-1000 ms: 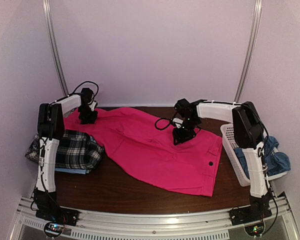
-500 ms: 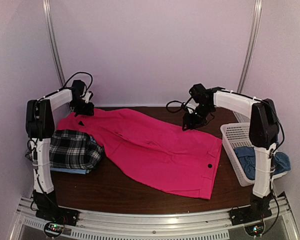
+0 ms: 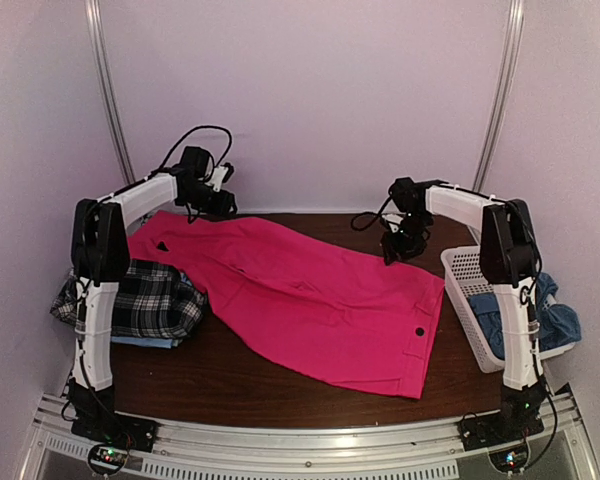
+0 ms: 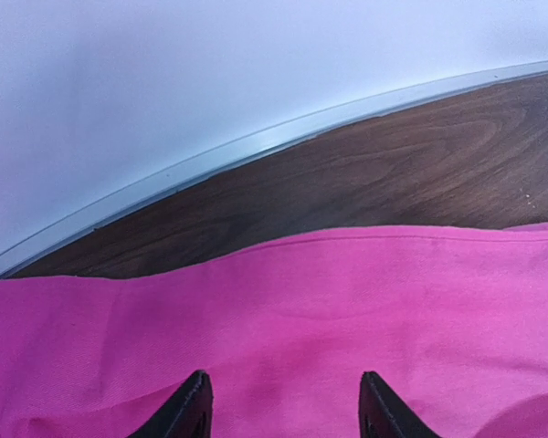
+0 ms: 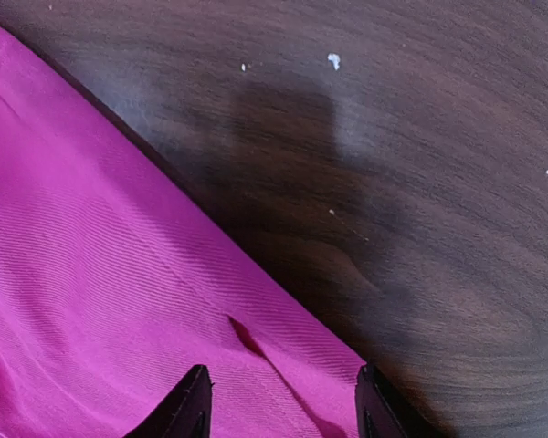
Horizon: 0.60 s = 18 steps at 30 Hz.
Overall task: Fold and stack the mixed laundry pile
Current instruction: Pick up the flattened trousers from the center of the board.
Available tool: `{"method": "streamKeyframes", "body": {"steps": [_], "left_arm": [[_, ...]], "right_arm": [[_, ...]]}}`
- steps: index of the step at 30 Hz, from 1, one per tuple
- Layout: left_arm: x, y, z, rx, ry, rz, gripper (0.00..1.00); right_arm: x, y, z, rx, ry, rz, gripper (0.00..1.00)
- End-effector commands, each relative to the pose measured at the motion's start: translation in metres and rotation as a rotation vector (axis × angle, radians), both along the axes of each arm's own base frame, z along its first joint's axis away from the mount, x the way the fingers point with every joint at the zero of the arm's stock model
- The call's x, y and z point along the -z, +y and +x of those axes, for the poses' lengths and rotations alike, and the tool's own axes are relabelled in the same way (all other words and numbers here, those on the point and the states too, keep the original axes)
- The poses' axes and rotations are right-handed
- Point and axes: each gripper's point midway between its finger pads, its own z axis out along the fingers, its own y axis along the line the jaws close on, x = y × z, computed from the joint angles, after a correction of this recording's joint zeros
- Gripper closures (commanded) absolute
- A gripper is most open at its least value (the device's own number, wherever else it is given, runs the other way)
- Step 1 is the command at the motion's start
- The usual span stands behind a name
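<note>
The hot-pink trousers [image 3: 310, 300] lie spread flat across the table. A folded black-and-white plaid shirt [image 3: 145, 300] sits at the left on a light blue shirt [image 3: 145, 342]. A duller blue cloth [image 3: 525, 320] lies in the basket. My left gripper [image 3: 223, 203] hovers open over the trousers' far-left edge; in the left wrist view the gripper [image 4: 285, 406] stands with pink cloth [image 4: 301, 310] between its spread fingertips. My right gripper [image 3: 398, 248] is open over the trousers' far edge, left of the far-right corner; in the right wrist view the gripper's fingertips stand at that pink edge [image 5: 119, 301].
A white lattice basket [image 3: 458, 270] stands at the right table edge. The back wall and its metal rail [image 4: 256, 151] run close behind the left gripper. Bare dark wood [image 5: 420, 182] shows right of the trousers' corner and along the front [image 3: 230, 380].
My left gripper has moved right along the trousers' far edge and risen clearly. My right gripper has moved back and right to the trousers' far edge.
</note>
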Motion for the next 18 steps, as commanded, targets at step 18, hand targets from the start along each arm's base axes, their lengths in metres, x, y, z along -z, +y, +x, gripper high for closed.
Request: {"method": "streamKeyframes", "body": {"steps": [18], "left_arm": [[-0.001, 0.015, 0.005, -0.013, -0.006, -0.005, 0.45]], "right_arm": [[0.042, -0.026, -0.012, -0.028, 0.112, 0.007, 0.35]]}}
